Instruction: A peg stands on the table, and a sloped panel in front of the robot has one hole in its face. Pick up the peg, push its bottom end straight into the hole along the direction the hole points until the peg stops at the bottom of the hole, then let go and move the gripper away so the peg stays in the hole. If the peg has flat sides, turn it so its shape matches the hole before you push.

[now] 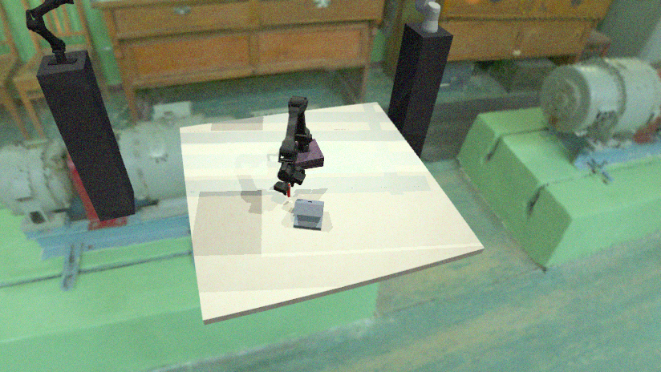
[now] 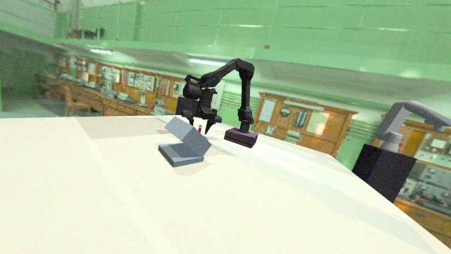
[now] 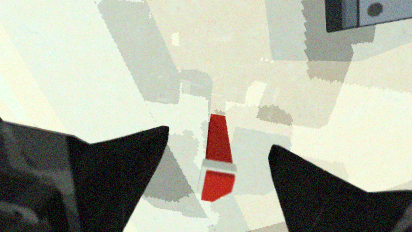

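A red peg [image 1: 289, 191] [image 2: 200, 128] [image 3: 218, 142] with a pale band stands on the table; its top looks angular in the wrist view. My gripper [image 2: 199, 129] [image 3: 219, 142] points down with its fingers apart, one on each side of the peg. Pale table shows between each fingertip and the peg in the wrist view, so it is open. The grey-blue sloped panel [image 1: 309, 210] [image 2: 189, 135] [image 3: 395, 17] stands close to the peg. A dark hole [image 1: 310, 201] [image 3: 375, 9] shows in its face; the face is hidden in the exterior view.
The arm's purple base block [image 1: 315, 155] [image 2: 241, 137] sits on the table [image 1: 370, 221] [image 2: 110, 189] behind the gripper. The panel's flat foot [image 1: 307, 227] [image 2: 183, 160] lies on the side away from the arm. Two dark pillars [image 1: 87, 138] [image 1: 418, 78] with other arms stand beyond the table.
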Motion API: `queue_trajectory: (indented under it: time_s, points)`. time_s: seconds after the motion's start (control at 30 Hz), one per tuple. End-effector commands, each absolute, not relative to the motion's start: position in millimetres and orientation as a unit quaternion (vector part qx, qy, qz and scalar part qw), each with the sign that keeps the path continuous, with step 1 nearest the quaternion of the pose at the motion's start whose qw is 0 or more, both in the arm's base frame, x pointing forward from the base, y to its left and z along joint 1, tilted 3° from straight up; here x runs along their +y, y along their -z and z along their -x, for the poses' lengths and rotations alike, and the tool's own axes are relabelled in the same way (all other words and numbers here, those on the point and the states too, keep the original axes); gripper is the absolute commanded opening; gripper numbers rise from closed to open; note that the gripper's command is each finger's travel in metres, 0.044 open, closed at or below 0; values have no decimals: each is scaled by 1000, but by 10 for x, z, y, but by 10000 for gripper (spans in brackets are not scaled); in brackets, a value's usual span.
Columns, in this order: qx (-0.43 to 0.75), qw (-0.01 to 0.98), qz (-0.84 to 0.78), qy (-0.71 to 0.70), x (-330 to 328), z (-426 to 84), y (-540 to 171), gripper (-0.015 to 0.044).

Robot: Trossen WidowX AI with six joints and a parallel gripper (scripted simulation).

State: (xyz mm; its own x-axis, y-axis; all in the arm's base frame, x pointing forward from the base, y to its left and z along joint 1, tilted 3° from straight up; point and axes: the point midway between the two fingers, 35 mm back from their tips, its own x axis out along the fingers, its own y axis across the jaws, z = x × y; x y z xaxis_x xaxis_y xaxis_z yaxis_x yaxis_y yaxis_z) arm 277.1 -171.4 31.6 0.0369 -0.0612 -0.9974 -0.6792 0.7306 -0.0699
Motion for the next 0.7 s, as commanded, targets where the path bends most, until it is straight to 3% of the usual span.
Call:
queue_trajectory:
  time_s: [0.0, 0.23, 0.47, 0.67]
  points:
    - [653, 662, 283, -233, -1714, -2773, -320, 230]
    - [653, 662, 283, -233, -1714, -2773, -320, 46]
    - [653, 662, 283, -233, -1714, -2773, -320, 0]
    - [654, 662, 283, -233, -1714, -2781, -426, 0]
